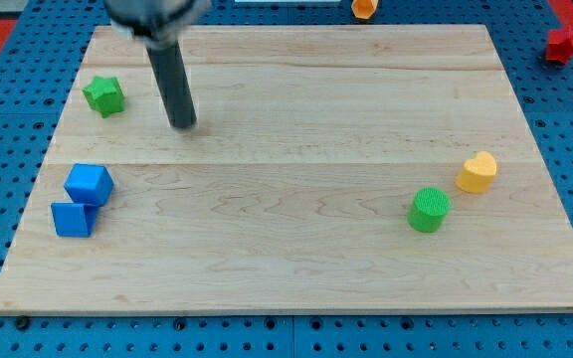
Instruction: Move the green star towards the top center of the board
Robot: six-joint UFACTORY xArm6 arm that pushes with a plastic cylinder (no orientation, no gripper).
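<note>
The small green plastic star (103, 95) sits near the upper left edge of the pale wooden counter (296, 199). My tip (183, 124) rests to its right and slightly lower, apart from it; there are no jaws, only the bare rod. To push well, I should circle to the star's left and drive it rightward along the top edge.

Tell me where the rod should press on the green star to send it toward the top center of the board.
There are no jaws, so it is a push, not a grip. Press my tip against the green star on its face toward the view's left, slightly low. My tip now stands at the view's right of the star, so it probably needs to circle round first.
</note>
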